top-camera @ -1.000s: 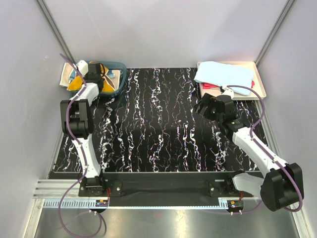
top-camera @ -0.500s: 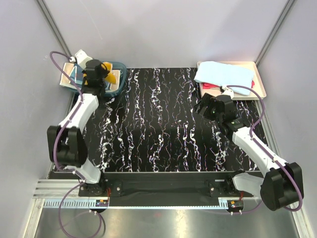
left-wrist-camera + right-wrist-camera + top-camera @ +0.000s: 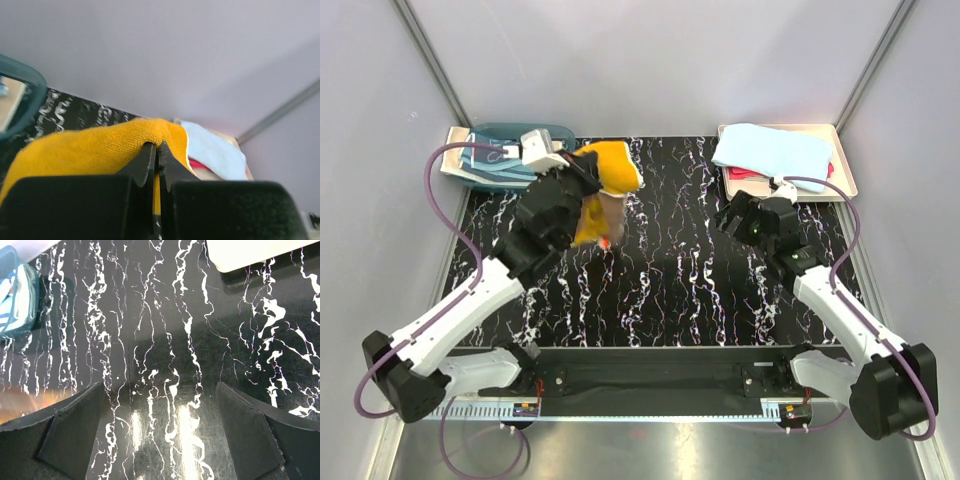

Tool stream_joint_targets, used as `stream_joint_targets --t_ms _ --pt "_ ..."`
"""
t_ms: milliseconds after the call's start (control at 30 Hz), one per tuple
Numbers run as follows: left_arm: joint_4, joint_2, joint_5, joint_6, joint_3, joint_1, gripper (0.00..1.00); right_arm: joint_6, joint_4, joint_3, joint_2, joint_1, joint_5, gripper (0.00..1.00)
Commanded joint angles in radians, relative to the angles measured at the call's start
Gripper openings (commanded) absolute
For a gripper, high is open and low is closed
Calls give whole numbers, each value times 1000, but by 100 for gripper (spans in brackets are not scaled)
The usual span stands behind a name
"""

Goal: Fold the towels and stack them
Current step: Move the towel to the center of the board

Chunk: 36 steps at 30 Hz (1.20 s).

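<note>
We pinch orange towel [image 3: 610, 165] in clenched left gripper [image 3: 157, 150], raised above counter [image 3: 670, 290] upper left of centre, letting it hang free; right gripper [image 3: 740, 215] spread, empty, ready to help.

Far left corner: basin [image 3: 485, 130], towels [image 3: 490, 160] inside. Far right corner: tray [image 3: 847, 180], folded towel [image 3: 775, 150] on top of a lower towel [image 3: 745, 178] in it. Between them, left of centre, above the mat [image 3: 670, 280]: hanging towel [image 3: 605, 175], pinched in the left gripper [image 3: 157, 152]. Right of centre, just near of the tray: right gripper [image 3: 740, 215] over the mat, jaws apart.
</note>
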Motion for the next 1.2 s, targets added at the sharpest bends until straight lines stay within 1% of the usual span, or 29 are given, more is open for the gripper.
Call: stream_joint_targets --t_ms 0,67,100,133,167,200,233,267,300,333,367,400,433,500,567,600,633,667,767,900,933,967,1000,1033,1067,1133,1167 --pt "-64 -33 -71 -54 -53 -31 0 6 60 -20 -44 0 28 100" --pt "-67 -28 -73 -63 -105 -30 0 11 63 -23 -46 0 25 100" --pt "-91 -18 -71 -89 -111 -11 0 15 69 -28 -44 0 25 100" --pt "-124 28 -6 -103 -115 12 1 17 72 -29 -40 0 24 100" --pt "-150 60 46 -120 -98 36 18 20 75 -31 -35 0 22 100" --pt "-186 103 89 -143 -89 70 31 29 77 -31 -30 0 19 100" --pt "-193 139 161 -131 -81 75 36 34 75 -29 -20 0 13 100" --pt "-208 207 182 -111 -63 75 44 37 75 -28 -11 -1 -11 100" --pt "-217 232 208 -111 -61 76 50 38 72 -25 -7 -1 -25 100" --pt "-236 251 223 -120 -58 76 55 44 69 -23 -6 0 -37 100" --pt "-240 258 220 -138 -76 76 68 54 58 -26 -6 0 -51 100" --pt "-218 252 226 -140 -96 76 74 58 55 -28 -6 0 -88 98" --pt "-210 242 232 -141 -114 76 77 60 49 -31 -9 2 -109 97" --pt "-237 211 223 -149 -145 76 79 71 31 -52 -21 31 -149 94" --pt "-253 184 234 -163 -180 76 78 71 17 -75 -29 68 -146 91" --pt "-262 147 251 -172 -194 72 74 74 0 -98 -40 107 -136 90" --pt "-262 130 289 -180 -214 69 72 75 -8 -112 -47 126 -130 88" --pt "-264 110 298 -195 -257 61 70 75 -12 -126 -50 144 -127 87" --pt "-283 62 330 -235 -321 -8 69 81 -20 -181 -72 206 -84 85" --pt "-310 48 347 -305 -365 -175 68 117 -20 -222 -69 215 -47 85" --pt "-317 50 340 -316 -374 -209 68 117 -25 -221 -67 215 -42 85" --pt "-349 50 326 -344 -372 -283 69 117 -35 -219 -69 215 -28 85" --pt "-368 50 315 -361 -372 -316 69 114 -43 -218 -72 215 -19 85" --pt "-385 50 297 -382 -375 -350 70 114 -49 -215 -75 215 -8 85" --pt "-395 48 286 -429 -378 -409 74 115 -54 -215 -76 215 1 84" --pt "-415 53 272 -480 -386 -460 77 114 -55 -218 -80 214 18 85" --pt "-415 59 265 -537 -395 -500 78 117 -54 -218 -76 215 24 85"
